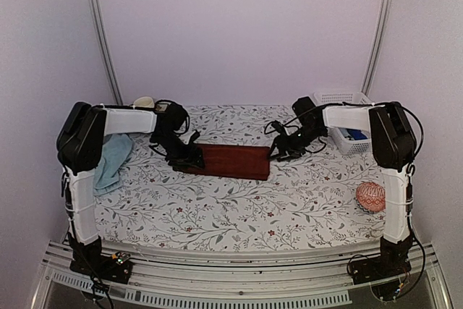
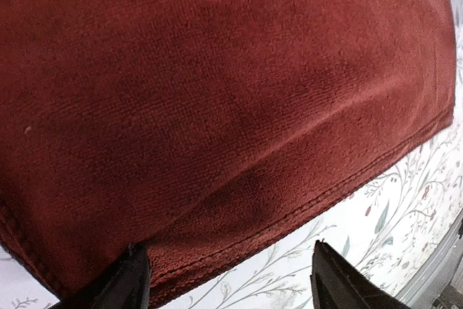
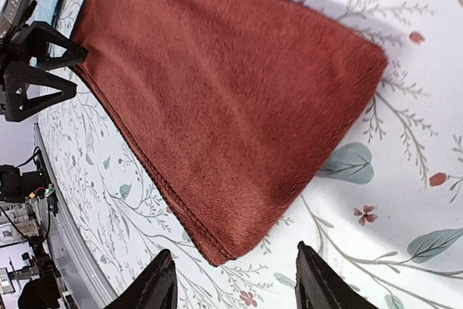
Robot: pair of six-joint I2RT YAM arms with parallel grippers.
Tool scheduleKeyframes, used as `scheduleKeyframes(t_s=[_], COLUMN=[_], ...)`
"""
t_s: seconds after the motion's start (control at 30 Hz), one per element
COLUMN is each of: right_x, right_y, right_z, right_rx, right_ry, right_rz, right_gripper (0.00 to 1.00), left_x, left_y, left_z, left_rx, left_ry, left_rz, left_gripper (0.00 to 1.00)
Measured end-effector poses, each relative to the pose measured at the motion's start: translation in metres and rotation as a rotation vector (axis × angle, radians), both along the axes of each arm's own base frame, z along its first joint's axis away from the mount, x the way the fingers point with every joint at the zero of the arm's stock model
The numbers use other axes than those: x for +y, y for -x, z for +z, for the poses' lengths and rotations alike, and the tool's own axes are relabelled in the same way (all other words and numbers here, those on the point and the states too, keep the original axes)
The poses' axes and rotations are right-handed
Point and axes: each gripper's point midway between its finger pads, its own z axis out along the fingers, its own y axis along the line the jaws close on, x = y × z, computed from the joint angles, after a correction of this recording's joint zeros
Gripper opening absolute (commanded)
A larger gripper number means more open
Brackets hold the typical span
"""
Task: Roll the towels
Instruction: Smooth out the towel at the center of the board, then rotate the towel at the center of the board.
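Bright, even, diffuse lighting. Soft grey shadow beside maroon towel [image 3: 217,106] edge. Top view slightly soft, lilac cast. Wrist views wide-angle, bowed toward edges.

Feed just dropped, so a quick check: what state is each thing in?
Red towel: folded flat in a strip, not rolled.
Blue towel: crumpled at the left edge, not rolled.
Left claw: open, at the red towel's left end.
Right claw: open, at its right end.
Ball: resting front right.
Basket: upright, far right.

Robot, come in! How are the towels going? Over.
Left end effector, right end effector open at maroon towel ends. Folded flat, unrolled. Blue towel bunched left. Ball well aside.
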Motion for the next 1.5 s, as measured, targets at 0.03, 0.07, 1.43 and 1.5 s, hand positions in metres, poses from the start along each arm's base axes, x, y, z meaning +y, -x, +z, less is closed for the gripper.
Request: scheduleKeyframes(t_s=[0.03,0.07,1.43,1.5], right_x=[0.001,0.002,-0.004,-0.004], right_y=[-0.003,-0.007,-0.043,-0.043], right_z=[0.003,0.008,0.045,0.045], right_rx=[-0.009,-0.022,-0.142,-0.142], right_ry=[-0.002,-0.004,-0.003,-0.002], right_rz=[0.000,-0.002,-0.025,-0.024], right_gripper=[0.57,0.57,0.58,0.58], left_x=[0.004,0.009,0.019,0.020], left_y=[-0.001,-0.004,-0.116,-0.122], left_z=[0.000,0.001,0.003,-0.002], left_rx=[0.000,-0.001,-0.136,-0.145], left_ry=[-0.010,-0.021,-0.086,-0.113], left_rz=[0.011,0.025,0.412,0.410], left_gripper=[0.90,0.93,0.91,0.91])
